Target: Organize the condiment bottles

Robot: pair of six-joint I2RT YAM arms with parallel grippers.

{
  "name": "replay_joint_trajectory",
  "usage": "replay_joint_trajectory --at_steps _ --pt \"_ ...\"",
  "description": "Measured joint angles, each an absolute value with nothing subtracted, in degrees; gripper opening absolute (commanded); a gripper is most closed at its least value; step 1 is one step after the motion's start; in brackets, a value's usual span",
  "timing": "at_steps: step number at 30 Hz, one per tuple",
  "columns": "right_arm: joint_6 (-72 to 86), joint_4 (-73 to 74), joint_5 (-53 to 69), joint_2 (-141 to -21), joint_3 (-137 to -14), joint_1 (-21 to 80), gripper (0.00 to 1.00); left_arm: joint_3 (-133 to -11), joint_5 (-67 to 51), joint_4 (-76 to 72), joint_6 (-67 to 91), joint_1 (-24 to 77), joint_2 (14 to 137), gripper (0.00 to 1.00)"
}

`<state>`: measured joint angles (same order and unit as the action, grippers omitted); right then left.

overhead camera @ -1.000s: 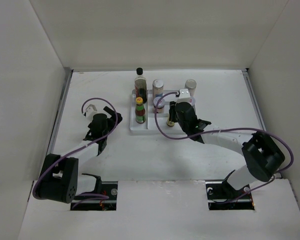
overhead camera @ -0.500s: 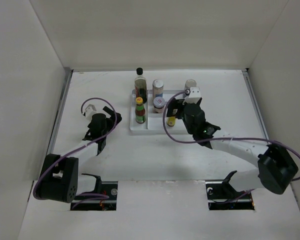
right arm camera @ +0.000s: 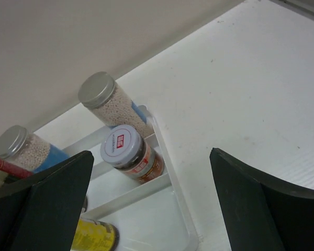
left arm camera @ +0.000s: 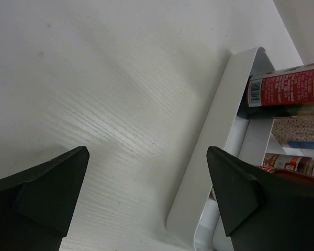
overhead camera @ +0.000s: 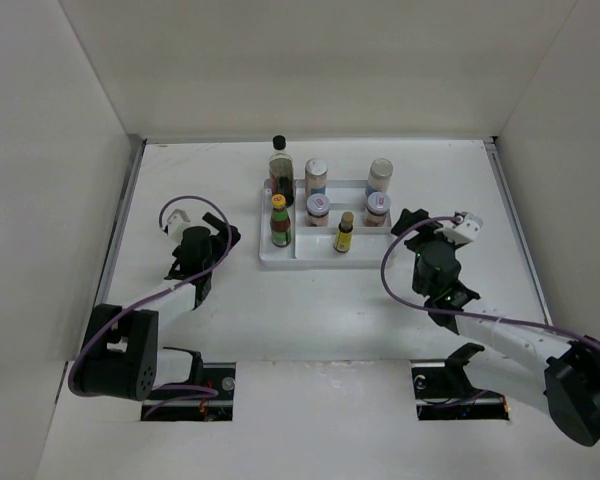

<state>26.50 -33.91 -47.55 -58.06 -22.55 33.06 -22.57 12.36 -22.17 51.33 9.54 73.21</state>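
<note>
The condiment bottles stand in the white divided tray. At its left are the tall dark bottle and the red-green yellow-capped bottle. Two tall spice jars line the back, with two short pale-lidded jars before them. The tiny yellow bottle stands upright in the front compartment. My right gripper is open and empty, just right of the tray. Left of the tray, my left gripper is open above the table.
White walls enclose the table on the left, back and right. In the left wrist view the tray's rim runs close to my right-hand finger, with the red-labelled bottle behind it. Purple cables loop over both arms.
My right gripper opened, let go of the tiny yellow bottle in the tray's front compartment, and drew back to the right. The left arm has barely moved.
</note>
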Motion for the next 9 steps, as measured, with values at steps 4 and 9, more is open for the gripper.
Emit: replay_joint_trajectory --at_steps 4,9 --pt "30.79 -34.11 -47.88 -57.45 -19.97 32.97 1.00 -22.59 13.23 -22.09 51.16 10.79 72.75 1.00" --pt "33.17 -35.46 -47.00 -57.89 -19.73 32.97 1.00 -25.36 13.28 -18.26 50.76 12.19 72.71 1.00"
